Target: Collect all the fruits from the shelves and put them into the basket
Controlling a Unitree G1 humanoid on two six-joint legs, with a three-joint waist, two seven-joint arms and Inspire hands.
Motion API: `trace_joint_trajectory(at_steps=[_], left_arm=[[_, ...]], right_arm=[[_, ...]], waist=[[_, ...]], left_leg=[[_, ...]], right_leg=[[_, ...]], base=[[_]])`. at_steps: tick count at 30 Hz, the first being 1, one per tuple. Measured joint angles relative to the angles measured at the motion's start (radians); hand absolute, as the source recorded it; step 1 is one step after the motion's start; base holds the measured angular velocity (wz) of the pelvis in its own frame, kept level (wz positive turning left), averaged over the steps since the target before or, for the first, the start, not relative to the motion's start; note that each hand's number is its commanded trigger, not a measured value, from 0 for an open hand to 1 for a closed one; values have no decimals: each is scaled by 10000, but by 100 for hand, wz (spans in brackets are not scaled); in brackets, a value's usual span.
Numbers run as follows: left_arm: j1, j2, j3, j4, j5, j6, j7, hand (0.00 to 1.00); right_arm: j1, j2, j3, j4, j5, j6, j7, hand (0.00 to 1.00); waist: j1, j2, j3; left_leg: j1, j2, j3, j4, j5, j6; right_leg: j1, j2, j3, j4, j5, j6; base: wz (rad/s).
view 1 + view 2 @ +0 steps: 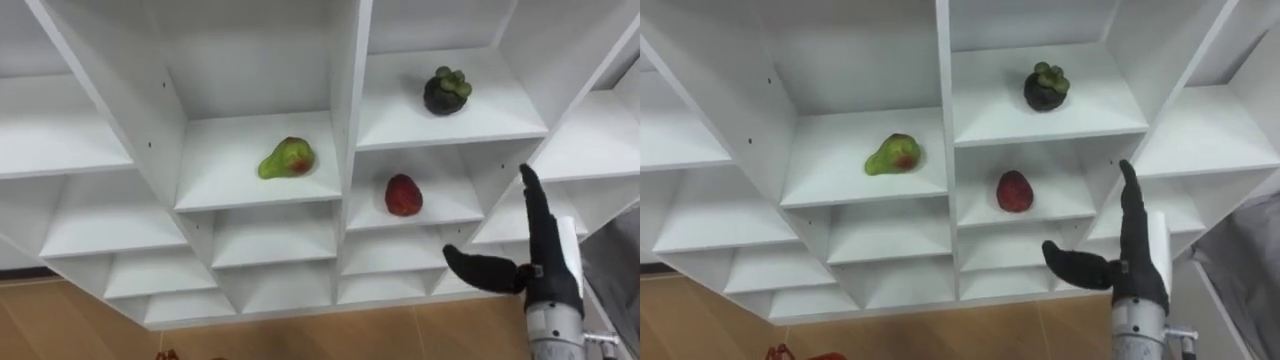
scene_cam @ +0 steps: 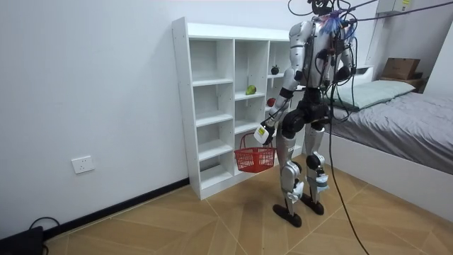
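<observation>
While I look through the left eye view, my right hand [image 1: 555, 265] is raised before the white open-shelved closet [image 1: 350, 120], fingers straight and thumb spread wide, holding nothing. It sits below and to the right of the red strawberry-shaped fruit [image 1: 403, 195]. That fruit lies one shelf under the dark purple mangosteen with its green cap [image 1: 447, 91], and the green pear-shaped fruit with a red blush [image 1: 288, 158] rests in the compartment to the left. In the room view I stand facing the closet, and my left hand [image 2: 263, 134] is low at my side, curled round the handle of the red wire basket [image 2: 255, 157] that hangs from it. The right eye view shows the same empty palm, apart from every fruit. I judge this to be the reach for the first pick. Next I should lift and push the hand into the red fruit's compartment, then close round it gently.
</observation>
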Motion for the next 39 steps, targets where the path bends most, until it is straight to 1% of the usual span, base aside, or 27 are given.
trace_joint_trajectory(at_steps=[1,4,8,10,12,16,20,21,22,23,26,29,32,35,36,39], left_arm=[[-13,5,-20,41,-6,-78,-10,100],[0,9,-174,99,-19,-178,-12,100],[-1,17,-218,137,-58,-221,-52,100],[11,54,-223,191,-59,-232,-70,100],[22,81,-224,195,-50,-232,-70,100],[21,86,-223,197,0,-232,-94,100],[12,126,-222,196,6,-230,-115,100],[6,144,-223,197,13,-230,-134,100],[-8,174,-224,196,11,-230,-185,100],[-16,190,-224,196,11,-230,-195,100],[-20,226,-267,194,5,-229,-195,100],[-10,230,-239,182,17,-226,-209,100],[27,256,-224,180,29,-220,-192,100],[1,273,-180,187,28,-220,-189,100],[-5,286,-180,187,27,-220,-190,100],[-9,293,-179,196,22,-220,-206,100]], right_arm=[[-17,-17,6,-289,-54,-132,-226,0],[-165,-69,-27,-745,-397,-331,-744,0],[-307,-165,-46,-1254,-556,-352,-1030,0],[-441,-392,-43,-1656,-569,-353,-1070,0],[-657,-500,-44,-1738,-563,-360,-1163,0],[-766,-517,-28,-1742,-563,-360,-1233,0],[-819,-543,-30,-1741,-552,-359,-1232,0],[-855,-630,-29,-1740,-551,-359,-1231,0],[-915,-764,-29,-1722,-486,-360,-1229,0],[-964,-804,-30,-1709,-423,-359,-1229,0],[-1158,-850,-42,-1689,-386,-359,-1250,0],[-1199,-850,-42,-1653,-450,-359,-1235,0],[-1459,-892,-40,-1301,-422,-347,-1217,0],[-1866,-1139,-43,-1017,-406,-337,-1131,0],[-2031,-1200,-48,-919,-406,-338,-1116,0],[-2283,-1201,-59,-877,-390,-338,-1105,0]], waist=[[5,-3,-2],[-11,-18,-14],[-1,-54,-31],[26,-97,-31],[23,-155,-36],[76,-242,-42],[68,-244,-36],[66,-249,-29],[63,-267,7],[59,-280,48],[32,-340,86],[60,-403,85],[81,-480,67],[164,-535,56],[213,-562,39],[324,-574,36]], left_leg=[[-2,9,6,-2,-4,-6],[-18,23,34,-2,-3,-9],[-12,23,46,-4,-4,-9],[2,22,47,-7,-4,-10],[28,27,47,-7,-3,-10],[83,36,44,-8,-11,-22],[82,41,32,-8,-11,-21],[93,41,19,-8,-11,-21],[132,40,1,-10,-11,-21],[164,40,-11,-12,-11,-22],[169,42,-34,-3,-12,-24],[153,35,-68,-2,-12,-24],[146,36,-72,-4,-12,-24],[152,37,-73,-5,-12,-24],[159,40,-74,-4,-12,-25],[159,37,-111,0,-12,-25]], right_leg=[[-16,11,0,4,3,-4],[-114,21,7,15,14,-20],[-113,19,6,14,15,-20],[-88,19,5,9,15,-19],[-47,24,2,5,17,-21],[72,29,-4,8,25,-19],[82,33,-15,14,37,-22],[105,32,-35,13,38,-23],[159,30,-55,5,38,-23],[204,31,-65,-2,38,-23],[210,32,-96,-4,38,-23],[215,22,-159,-4,38,-23],[203,23,-183,-9,38,-23],[201,21,-184,-11,38,-23],[207,23,-186,-12,38,-22],[215,19,-205,-14,39,-22]], base=[[0],[-2],[0],[0],[0],[0],[0],[4],[5],[3],[0],[4],[0],[0],[0],[3]])
